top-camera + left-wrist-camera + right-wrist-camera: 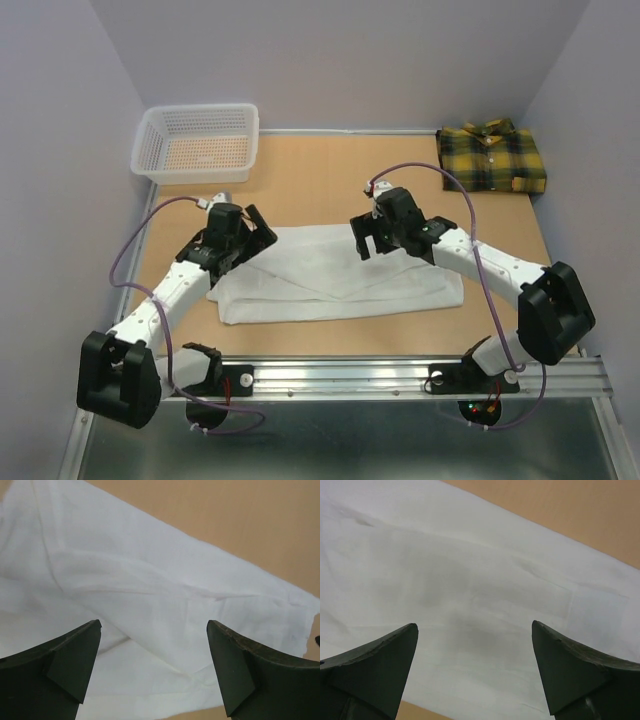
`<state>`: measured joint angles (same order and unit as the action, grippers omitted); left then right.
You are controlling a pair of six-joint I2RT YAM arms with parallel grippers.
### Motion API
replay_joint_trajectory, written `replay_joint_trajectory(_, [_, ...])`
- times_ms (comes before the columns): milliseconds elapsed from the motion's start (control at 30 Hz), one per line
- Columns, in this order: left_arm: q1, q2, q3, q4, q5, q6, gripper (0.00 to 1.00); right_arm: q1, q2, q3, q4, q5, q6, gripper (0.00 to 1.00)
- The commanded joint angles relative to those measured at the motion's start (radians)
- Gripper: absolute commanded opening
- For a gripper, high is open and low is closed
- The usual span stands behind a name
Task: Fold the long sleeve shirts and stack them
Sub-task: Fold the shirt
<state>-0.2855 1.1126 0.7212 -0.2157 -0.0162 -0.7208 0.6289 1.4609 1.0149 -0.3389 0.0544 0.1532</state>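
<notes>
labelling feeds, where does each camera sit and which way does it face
top external: above and behind the robot, looking down at table, white shirt, plaid shirt, basket; both arms show
left wrist: on the left arm, facing down at the white shirt; open left hand shows
right wrist: on the right arm, facing down likewise; open right hand shows
shared: all three see the white shirt

Left arm [165, 295]: you have white link shells between bulky black joint housings.
Right arm [490, 262]: same white links, same black joints.
Cables [430, 166]: thin and purple, one beside each arm.
Left gripper [154, 624]: two matte black wedge fingers [70, 655], scuffed edges.
Right gripper [475, 626]: the same black wedges.
Base lights [478, 408]: small red and green dots under your right arm.
</notes>
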Motion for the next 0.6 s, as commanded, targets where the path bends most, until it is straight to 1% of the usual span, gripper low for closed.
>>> replay_joint_trajectory(0, [-0.135, 0.084, 0.02, -0.053, -0.051, -0.02, 0.99, -0.001, 0.047, 0.05, -0.084, 0.173, -0.049, 1.0])
replay_joint_trajectory(33, [-0.174, 0.114, 0.044, -0.053, -0.054, -0.022, 0.99, -0.001, 0.055, 0.048, -0.086, 0.173, -0.049, 1.0])
replay_joint_trajectory(67, [-0.188, 0.174, 0.056, -0.053, -0.068, -0.023, 0.99, 0.0, 0.064, 0.045, -0.086, 0.174, -0.05, 1.0])
replay_joint_trajectory(100, [-0.201, 0.202, 0.079, -0.053, -0.076, -0.023, 0.98, -0.001, 0.075, 0.042, -0.086, 0.174, -0.049, 0.99])
replay_joint_trajectory(167, [-0.219, 0.28, 0.098, -0.045, -0.09, -0.019, 0.95, -0.001, 0.104, 0.033, -0.087, 0.182, -0.046, 0.97])
replay_joint_trajectory(200, [-0.222, 0.303, 0.107, -0.036, -0.094, -0.013, 0.91, -0.001, 0.114, 0.028, -0.091, 0.186, -0.043, 0.95])
replay_joint_trajectory(267, [-0.233, 0.364, 0.133, -0.018, -0.106, 0.001, 0.88, -0.001, 0.144, 0.022, -0.098, 0.197, -0.018, 0.94])
replay_joint_trajectory(433, [-0.236, 0.502, 0.236, 0.007, -0.126, 0.05, 0.87, -0.001, 0.191, -0.007, -0.132, 0.16, 0.051, 0.9])
replay_joint_trajectory(567, [-0.236, 0.627, 0.319, 0.015, -0.158, 0.099, 0.86, -0.001, 0.225, -0.032, -0.173, 0.118, 0.13, 0.9])
